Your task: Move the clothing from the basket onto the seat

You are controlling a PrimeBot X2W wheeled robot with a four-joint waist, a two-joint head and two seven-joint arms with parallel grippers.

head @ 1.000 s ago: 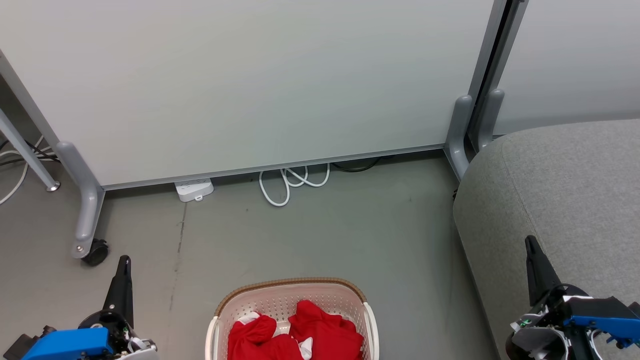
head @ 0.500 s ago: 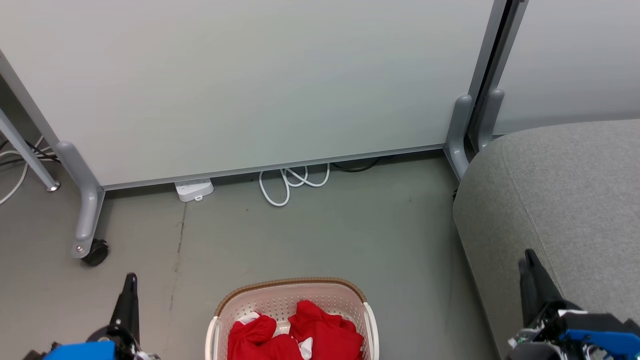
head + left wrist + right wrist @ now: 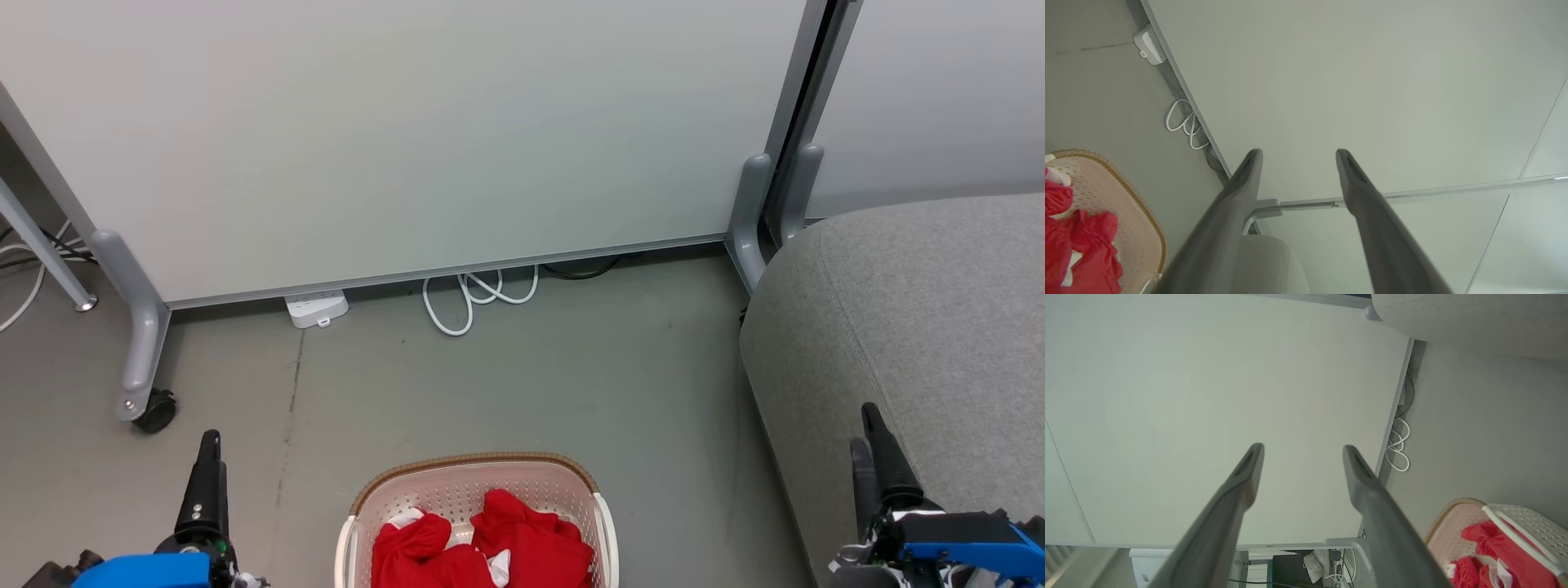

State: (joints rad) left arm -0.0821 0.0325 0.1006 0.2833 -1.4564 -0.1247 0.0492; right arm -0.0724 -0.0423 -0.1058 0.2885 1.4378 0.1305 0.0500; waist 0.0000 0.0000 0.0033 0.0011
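A: Clothing [image 3: 490, 543] — where does it sit?
B: Bunched red in the basket [image 3: 478, 462], which stands on the floor [image 3: 531, 384] at the bottom middle of the head view. The grey seat [image 3: 922, 310] is to the right, apart from it.
A: And the grip on each side?
B: The left end effector [image 3: 1298, 154], left of the basket, has its fingers [image 3: 1237, 192] spread. The right end effector [image 3: 1303, 448], low by the seat's front edge, is spread as well, white panel [image 3: 408, 139] showing in the gap.
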